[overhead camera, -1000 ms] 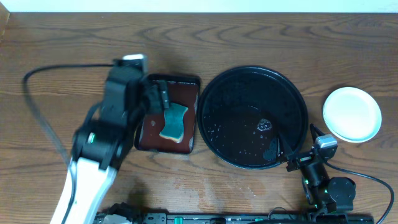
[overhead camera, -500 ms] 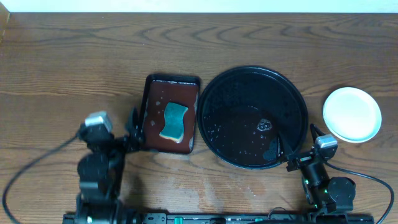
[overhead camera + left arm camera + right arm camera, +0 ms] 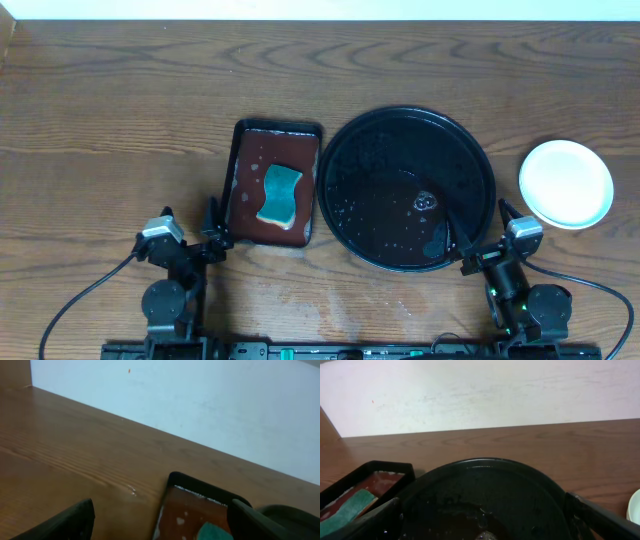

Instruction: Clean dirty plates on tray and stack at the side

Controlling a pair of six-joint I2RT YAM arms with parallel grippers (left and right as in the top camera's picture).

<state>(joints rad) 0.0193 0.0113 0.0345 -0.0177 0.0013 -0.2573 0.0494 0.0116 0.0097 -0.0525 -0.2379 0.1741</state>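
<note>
- Holds left fingers [image 3: 70, 522] wide apart, empty, by the brown tray [image 3: 240, 140].
- Holds right fingers [image 3: 605, 520] wide apart, empty, at the black tray [image 3: 345, 140] rim.
- Shows white plate [image 3: 566, 183] on the worktop [image 3: 120, 120], right of the black tray, not touching it.
- Shows sponge [image 3: 279, 194] in the brown tray.

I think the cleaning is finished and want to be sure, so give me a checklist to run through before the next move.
1. Large round black tray free of plates: ok, only water and a patch of foam.
2. White round plate on the table right of it, top clean: ok.
3. More plates stacked under it: cannot tell.
4. Teal sponge lying in rectangular dark-brown tray: ok.
5. Left tool open, empty: ok.
6. Right tool open, empty: ok.
</note>
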